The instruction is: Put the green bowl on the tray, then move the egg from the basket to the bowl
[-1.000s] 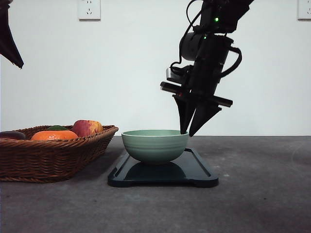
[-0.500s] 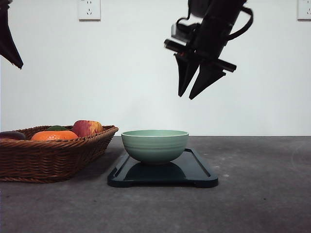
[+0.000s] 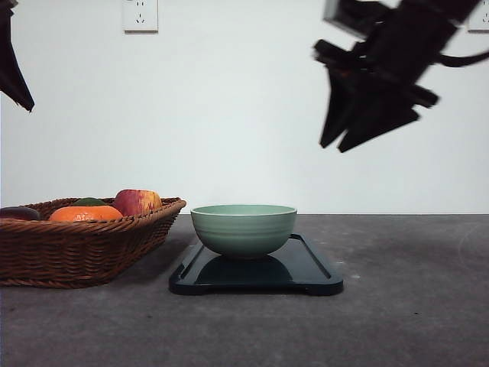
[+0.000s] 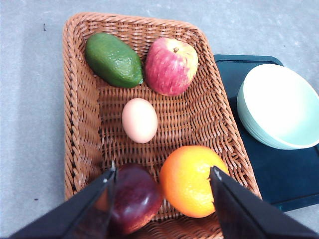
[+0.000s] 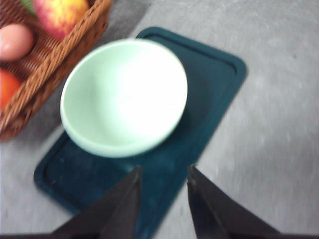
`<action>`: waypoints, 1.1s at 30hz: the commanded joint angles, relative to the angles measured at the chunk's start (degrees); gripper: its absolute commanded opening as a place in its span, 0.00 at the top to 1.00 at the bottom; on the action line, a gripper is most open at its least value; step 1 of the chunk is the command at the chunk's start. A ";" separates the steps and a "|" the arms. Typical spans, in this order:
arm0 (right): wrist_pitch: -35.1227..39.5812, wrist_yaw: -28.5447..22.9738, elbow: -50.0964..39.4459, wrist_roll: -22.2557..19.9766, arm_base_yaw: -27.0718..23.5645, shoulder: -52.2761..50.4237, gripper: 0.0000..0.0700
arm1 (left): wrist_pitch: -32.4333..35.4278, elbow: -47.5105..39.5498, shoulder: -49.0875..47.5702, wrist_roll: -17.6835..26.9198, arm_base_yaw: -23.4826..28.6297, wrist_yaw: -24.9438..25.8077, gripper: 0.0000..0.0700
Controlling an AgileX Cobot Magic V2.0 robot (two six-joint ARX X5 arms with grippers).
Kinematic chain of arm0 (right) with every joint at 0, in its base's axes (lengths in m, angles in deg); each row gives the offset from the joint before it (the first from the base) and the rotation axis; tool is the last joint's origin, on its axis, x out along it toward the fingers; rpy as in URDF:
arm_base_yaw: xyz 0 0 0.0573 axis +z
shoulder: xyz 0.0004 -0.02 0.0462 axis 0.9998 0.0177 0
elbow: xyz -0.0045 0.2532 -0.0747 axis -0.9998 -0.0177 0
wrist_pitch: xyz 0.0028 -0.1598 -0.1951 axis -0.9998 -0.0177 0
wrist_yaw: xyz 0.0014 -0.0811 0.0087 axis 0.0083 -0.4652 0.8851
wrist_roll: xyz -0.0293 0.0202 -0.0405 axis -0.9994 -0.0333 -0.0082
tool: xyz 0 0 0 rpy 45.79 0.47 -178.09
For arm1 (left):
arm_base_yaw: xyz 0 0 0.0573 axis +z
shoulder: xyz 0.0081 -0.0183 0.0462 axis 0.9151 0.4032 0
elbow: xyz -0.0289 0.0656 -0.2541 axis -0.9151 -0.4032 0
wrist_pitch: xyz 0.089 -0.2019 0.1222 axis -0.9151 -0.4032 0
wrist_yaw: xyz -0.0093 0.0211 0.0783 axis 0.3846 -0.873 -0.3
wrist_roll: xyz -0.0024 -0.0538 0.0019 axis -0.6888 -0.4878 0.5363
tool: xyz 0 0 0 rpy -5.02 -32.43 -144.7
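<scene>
Since a second ago the right gripper (image 3: 345, 145) went from the bowl's rim up high and off to the right. Its fingers were a little way apart and held nothing.

The green bowl (image 3: 244, 228) sat on the tray (image 3: 317, 272), toward the end nearest the basket (image 3: 84, 248). So the first job looked done. It sat flat and did not tip.

The egg (image 4: 139, 120) lay in the middle of the basket. An apple (image 4: 171, 65) and a green fruit (image 4: 113, 59) lay past it. An orange (image 4: 193, 180) and a dark red fruit (image 4: 134, 196) lay close to the left gripper (image 4: 162, 178). That gripper hung over the basket with its fingers wide apart, empty.

Next the egg should probably go into the bowl. To do it well, I think the left gripper should move over the egg first, then come straight down between the other fruit. It should close softly around the egg's fat middle, because an egg can crack or slip. Then it should lift clear of the basket wall and let go low inside the bowl.
</scene>
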 commanded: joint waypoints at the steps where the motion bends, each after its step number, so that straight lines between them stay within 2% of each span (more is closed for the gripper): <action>1: 1.76 0.17 -3.98 -0.41 0.32 -3.09 0.74 | 0.44 1.29 0.37 -0.03 -0.09 0.26 0.47; 10: 1.30 0.00 -19.56 0.00 0.28 -21.99 0.74 | 0.44 1.29 0.37 -0.04 -0.13 0.26 0.46; 15: -6.37 -1.56 -21.22 -0.54 0.28 -28.31 0.74 | 0.42 1.29 0.37 -0.02 -0.17 0.26 0.46; 18: -10.04 -1.92 -21.22 -1.31 0.31 -30.07 0.74 | 0.41 1.66 0.48 0.03 -0.45 0.26 0.45; 23: -8.79 -1.97 -21.22 -1.29 0.31 -31.80 0.74 | -1.50 5.08 3.29 1.18 -1.33 -0.46 0.45; 31: -6.90 -1.97 -21.22 -1.53 0.31 -31.82 0.74 | -10.85 17.01 16.45 2.84 -3.36 -2.29 0.43; 33: -6.90 -1.97 -21.22 -1.55 0.31 -31.82 0.74 | -12.31 20.21 20.52 2.85 -3.86 -2.29 0.39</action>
